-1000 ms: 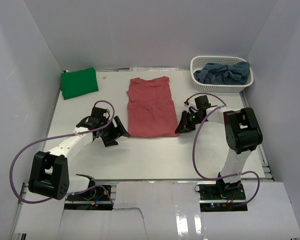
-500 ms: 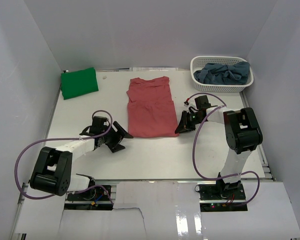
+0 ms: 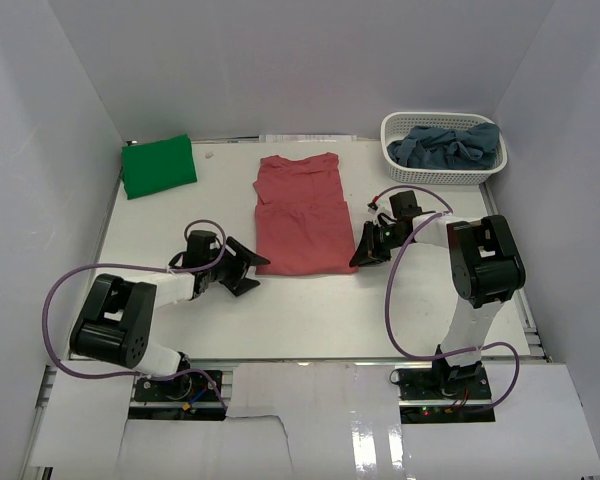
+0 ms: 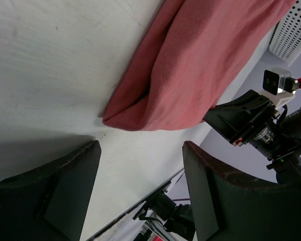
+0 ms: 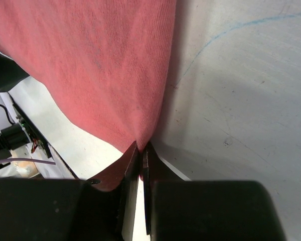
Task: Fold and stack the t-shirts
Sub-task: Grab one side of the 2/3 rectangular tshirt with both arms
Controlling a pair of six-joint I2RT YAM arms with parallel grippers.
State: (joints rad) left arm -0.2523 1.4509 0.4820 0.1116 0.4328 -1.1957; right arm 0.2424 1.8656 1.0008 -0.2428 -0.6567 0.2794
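Observation:
The salmon-red t-shirt (image 3: pixel 300 212) lies folded lengthwise in the middle of the table. My right gripper (image 3: pixel 361 255) is shut on its near right corner; the right wrist view shows the cloth (image 5: pixel 105 65) pinched between the jaws (image 5: pixel 140 150). My left gripper (image 3: pixel 252 268) is open, low on the table just short of the shirt's near left corner (image 4: pixel 125 118), with nothing between its jaws (image 4: pixel 140 175). A folded bright green t-shirt (image 3: pixel 158 166) lies at the far left. Grey-blue t-shirts (image 3: pixel 448 145) are piled in the basket.
The white lattice basket (image 3: pixel 400 160) stands at the far right corner. White walls enclose the table on three sides. The right arm's gripper and cable show in the left wrist view (image 4: pixel 251 120).
My left gripper has dropped lower and slid right toward the shirt's near left corner. The right gripper has stayed at the near right corner.

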